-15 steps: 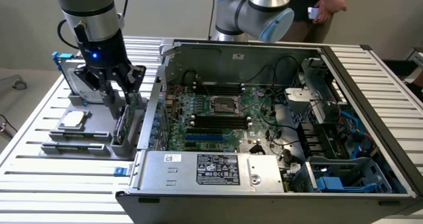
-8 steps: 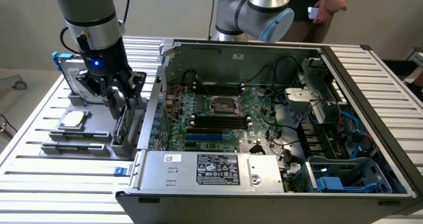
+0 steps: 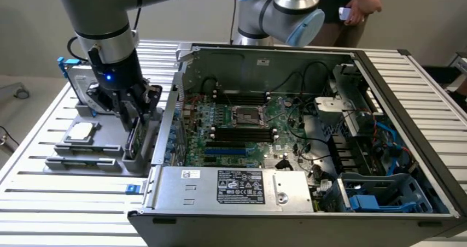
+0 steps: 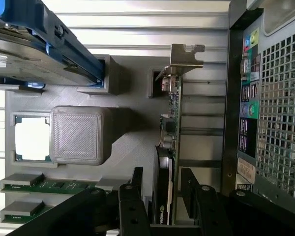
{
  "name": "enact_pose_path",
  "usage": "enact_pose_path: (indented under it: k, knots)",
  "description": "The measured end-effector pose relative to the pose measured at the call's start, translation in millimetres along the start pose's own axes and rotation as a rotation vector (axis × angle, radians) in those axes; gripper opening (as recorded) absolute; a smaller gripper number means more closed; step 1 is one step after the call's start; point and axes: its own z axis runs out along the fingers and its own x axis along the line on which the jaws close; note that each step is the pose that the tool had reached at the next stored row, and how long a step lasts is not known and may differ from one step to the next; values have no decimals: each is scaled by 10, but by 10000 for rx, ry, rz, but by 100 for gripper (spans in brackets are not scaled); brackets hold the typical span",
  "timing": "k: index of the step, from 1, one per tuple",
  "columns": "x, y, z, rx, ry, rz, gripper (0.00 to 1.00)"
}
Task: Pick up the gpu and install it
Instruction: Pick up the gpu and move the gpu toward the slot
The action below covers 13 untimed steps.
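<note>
On the exterior view's left, I have the grey tray (image 3: 95, 169) sitting just beside the open case (image 3: 292, 217). In the tray, the blue-framed drive (image 3: 73, 75) and the CPU (image 3: 82, 131) lie on the side away from the case. The gpu (image 3: 133, 140) stands on edge in the slot nearest the case, and the gripper (image 3: 130, 113) is down over it. This view gives me the case's inside with the motherboard (image 3: 233, 121), plus a second arm (image 3: 281, 12) and a person's hand (image 3: 361, 9) behind the case. The wrist view gives me the close detail: the gpu edge-on with its silver bracket (image 4: 186, 55) at the end away from the gripper, and the memory sticks (image 4: 44, 186) beside the CPU. The fingers (image 4: 136, 194) straddle the card narrowly. A strip of tray shows between one finger and the black shroud, so they are not clamped.
</note>
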Motion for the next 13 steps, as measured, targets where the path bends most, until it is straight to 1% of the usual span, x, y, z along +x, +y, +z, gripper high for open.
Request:
enact_pose_path:
  k: [5, 13]
  knots:
    - [-3, -5, 87, 7, 1, 0, 44]
    - [-12, -11, 99, 6, -2, 12, 44]
